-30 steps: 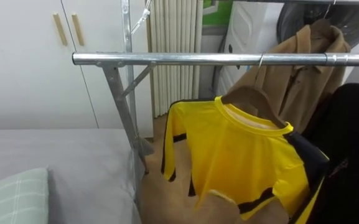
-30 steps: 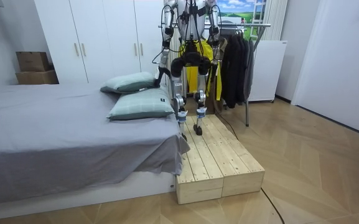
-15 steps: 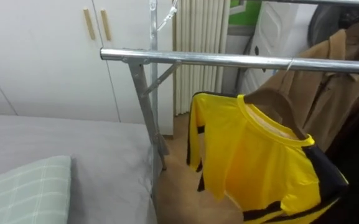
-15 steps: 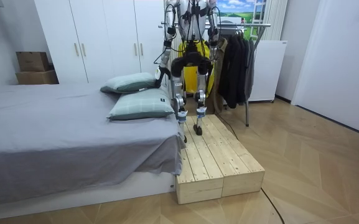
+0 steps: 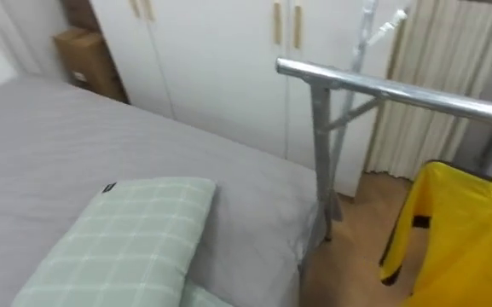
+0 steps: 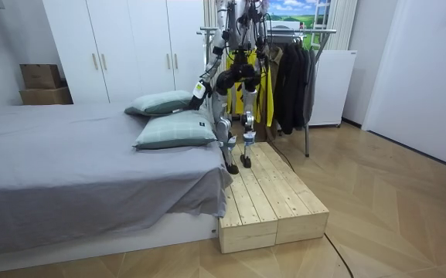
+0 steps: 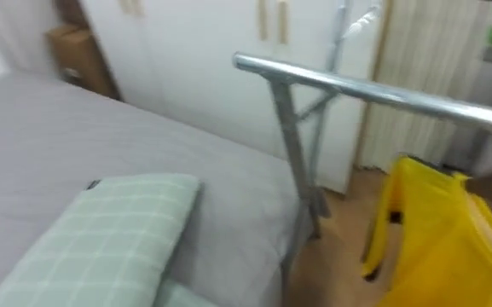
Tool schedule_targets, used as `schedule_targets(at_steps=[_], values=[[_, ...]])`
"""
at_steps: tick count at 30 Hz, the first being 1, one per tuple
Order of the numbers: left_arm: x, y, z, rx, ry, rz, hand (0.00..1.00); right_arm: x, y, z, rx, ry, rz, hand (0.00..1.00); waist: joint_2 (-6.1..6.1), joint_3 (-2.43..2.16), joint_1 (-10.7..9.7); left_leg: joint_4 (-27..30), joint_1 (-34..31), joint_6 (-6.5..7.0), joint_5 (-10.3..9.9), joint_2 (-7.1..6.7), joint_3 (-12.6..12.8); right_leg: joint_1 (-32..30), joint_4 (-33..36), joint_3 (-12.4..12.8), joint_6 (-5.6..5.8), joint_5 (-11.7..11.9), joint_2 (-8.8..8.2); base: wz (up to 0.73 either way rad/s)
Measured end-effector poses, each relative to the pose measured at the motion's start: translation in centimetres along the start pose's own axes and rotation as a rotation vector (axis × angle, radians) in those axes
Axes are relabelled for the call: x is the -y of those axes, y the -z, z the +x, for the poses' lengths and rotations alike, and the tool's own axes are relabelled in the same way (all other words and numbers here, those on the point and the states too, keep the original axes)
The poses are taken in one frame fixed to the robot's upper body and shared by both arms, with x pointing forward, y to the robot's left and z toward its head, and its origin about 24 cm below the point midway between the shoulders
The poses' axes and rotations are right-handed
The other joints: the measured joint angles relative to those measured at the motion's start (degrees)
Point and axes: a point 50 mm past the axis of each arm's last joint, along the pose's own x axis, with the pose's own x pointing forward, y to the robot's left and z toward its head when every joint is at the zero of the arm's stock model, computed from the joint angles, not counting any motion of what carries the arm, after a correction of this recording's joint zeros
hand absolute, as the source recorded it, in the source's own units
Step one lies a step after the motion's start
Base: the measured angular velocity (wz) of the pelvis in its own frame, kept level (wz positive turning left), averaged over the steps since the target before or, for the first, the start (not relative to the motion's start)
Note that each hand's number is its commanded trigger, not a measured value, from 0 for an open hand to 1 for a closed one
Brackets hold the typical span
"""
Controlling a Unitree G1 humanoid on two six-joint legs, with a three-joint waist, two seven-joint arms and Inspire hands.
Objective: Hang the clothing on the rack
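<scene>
1. White wardrobe doors (image 5: 220,68) with pale wooden handles (image 5: 276,24) close off the back of the room. A cardboard box (image 5: 82,58) stands by the wall beyond the bed, and any print on it is too blurred to read.
2. The grey bed (image 5: 66,136) carries a green checked pillow (image 5: 130,251). A small dark tag (image 5: 109,188) sits at the pillow's corner, its lettering too small to make out.
3. The metal rail (image 5: 399,89) of a clothes rack runs off to the right past the bed's edge, held up by a braced post.
4. The yellow shirt (image 5: 463,234), trimmed in black, hangs below the rail at the right edge. In the room view it hangs beside dark coats (image 6: 292,73).
5. The robot stands on a low wooden platform (image 6: 273,193) between bed and rack. Its left hand (image 6: 197,89) hangs low near the pillows, open and holding nothing.
</scene>
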Motion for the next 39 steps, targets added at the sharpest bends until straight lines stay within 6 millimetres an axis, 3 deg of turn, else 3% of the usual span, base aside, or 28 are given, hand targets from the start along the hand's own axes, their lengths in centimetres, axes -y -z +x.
schedule_targets(at_steps=[5, 8, 12, 15, 17, 18, 19, 20, 22, 23, 24, 25, 27, 30, 32, 39], values=[[-0.5, 1.1, -0.4, -0.028, -0.023, -0.034, 0.00, 0.1, 0.5, 0.0, -0.033, 0.005, -0.018, 0.00, -1.27, -0.27, 1.1, -1.9, 1.0, -0.08, 0.2, -1.61, -2.1, 1.9, 0.0, -1.8, 1.46, -0.9, -0.74, 0.29], [-0.7, 1.2, -0.4, -0.031, -0.031, -0.045, 0.00, 0.0, 0.4, 0.1, -0.042, -0.001, -0.019, 0.00, -2.12, -0.19, 1.9, -2.8, 2.0, -0.09, 0.2, -2.05, -2.6, 2.6, 0.8, -1.8, 1.87, -1.1, -1.21, 0.01], [-0.7, 1.3, -0.4, -0.046, -0.033, -0.047, 0.00, 0.1, 0.5, 0.1, -0.064, 0.009, -0.024, 0.00, -2.19, 0.04, 2.3, -3.3, 3.5, 0.05, -0.7, -2.53, -3.1, 4.2, 2.7, -1.8, 2.57, -0.7, -1.92, 0.14], [-0.3, 1.1, -0.2, -0.047, -0.023, -0.050, 0.00, 0.6, 0.8, -0.1, -0.080, 0.050, -0.033, 0.00, -1.61, 0.07, 1.8, -3.8, 4.0, 0.95, -1.2, -3.23, -3.8, 3.2, 10.2, -1.8, 2.91, -0.9, -4.70, 0.52], [-0.4, 1.0, -0.2, -0.043, -0.018, -0.040, 0.00, 0.8, 0.9, -0.1, -0.086, 0.062, -0.021, 0.00, -1.54, 0.20, 0.5, -3.7, 3.9, 1.85, -1.6, -4.30, -7.3, 2.1, 17.3, -0.2, 2.88, -0.9, -7.16, 0.99], [-0.4, 0.8, -0.1, -0.039, -0.014, -0.026, 0.00, 0.9, 1.2, -0.2, -0.095, 0.066, -0.018, 0.00, -1.33, 0.15, -0.2, -3.5, 4.3, 2.64, -1.9, -5.08, -10.7, 0.9, 21.6, 3.7, 2.83, -0.8, -8.10, 1.28], [-0.4, 0.1, 0.1, -0.023, -0.008, -0.007, 0.00, 0.8, 1.5, -0.3, -0.107, 0.067, -0.012, 0.00, -1.46, 0.12, -0.8, -3.2, 4.3, 3.15, -2.2, -5.81, -14.4, -0.7, 22.7, 9.1, 2.49, -1.9, -7.48, 1.28], [-0.5, -0.1, 0.1, -0.017, -0.010, -0.005, 0.00, 0.8, 1.4, -0.3, -0.108, 0.066, -0.007, 0.00, -1.49, 0.11, -0.8, -3.1, 4.0, 3.34, -2.3, -5.97, -15.7, -1.5, 21.5, 12.0, 2.66, -2.8, -6.34, 1.32], [-0.6, -1.0, 0.5, -0.004, -0.016, 0.004, 0.00, 0.7, 1.4, -0.2, -0.112, 0.066, 0.002, 0.00, -1.35, 0.13, -2.2, -2.5, 2.7, 3.55, -2.0, -6.13, -22.8, -3.6, 12.4, 20.8, 2.68, -3.8, -1.32, 1.54], [-0.7, -1.2, 0.5, -0.003, -0.016, 0.008, 0.00, 0.6, 1.5, -0.2, -0.116, 0.067, 0.007, 0.00, -1.43, 0.13, -2.4, -2.5, 2.7, 3.43, -1.8, -6.19, -24.5, -4.0, 9.6, 23.4, 2.64, -3.4, -0.21, 1.62], [-0.8, -1.5, 0.7, -0.002, -0.016, 0.023, 0.00, 0.4, 1.5, -0.2, -0.116, 0.069, 0.020, 0.00, -1.93, 0.21, -2.7, -2.6, 2.8, 3.17, -1.6, -6.75, -27.2, -4.8, 4.5, 27.5, 3.18, -0.5, 1.06, 1.47], [-1.0, -1.4, 0.7, -0.009, -0.019, 0.029, 0.00, 0.2, 1.6, -0.1, -0.115, 0.071, 0.027, 0.00, -2.46, 0.10, -3.3, -2.5, 2.9, 2.86, -1.8, -7.78, -29.9, -4.5, 3.0, 29.5, 2.85, 4.0, 1.21, 1.39], [-0.7, -0.8, 0.5, -0.031, -0.013, 0.031, 0.00, 0.3, 1.2, 0.0, -0.109, 0.079, 0.021, 0.00, -2.30, -0.46, -2.6, -3.0, 3.1, 2.24, -1.8, -7.83, -31.8, -1.8, 0.4, 28.2, 2.78, 3.7, 2.03, 0.80], [-0.9, -0.2, 0.4, -0.054, -0.023, 0.029, 0.00, 0.4, 0.3, 0.2, -0.088, 0.074, 0.007, 0.00, -1.52, -0.21, -2.0, -4.4, 3.7, 1.55, -1.3, -7.77, -34.1, -0.1, -0.4, 25.5, 2.26, 3.4, 2.13, 0.52], [-1.2, 0.1, 0.3, -0.064, -0.039, 0.030, 0.00, 0.3, -0.1, 0.3, -0.082, 0.052, -0.006, 0.00, -1.76, -0.11, -2.0, -4.9, 4.0, 1.30, -1.1, -7.71, -34.9, 0.5, -0.4, 24.1, 2.44, 2.9, 2.10, 0.41], [-2.2, 1.6, -0.1, -0.121, -0.090, -0.020, 0.00, -0.1, 0.3, 0.3, -0.104, 0.024, -0.043, 0.00, -4.18, 0.89, -1.9, -4.8, 3.6, 1.12, -1.1, -7.83, -36.0, 3.7, -2.6, 20.6, 2.73, 2.3, 2.16, 0.37]])
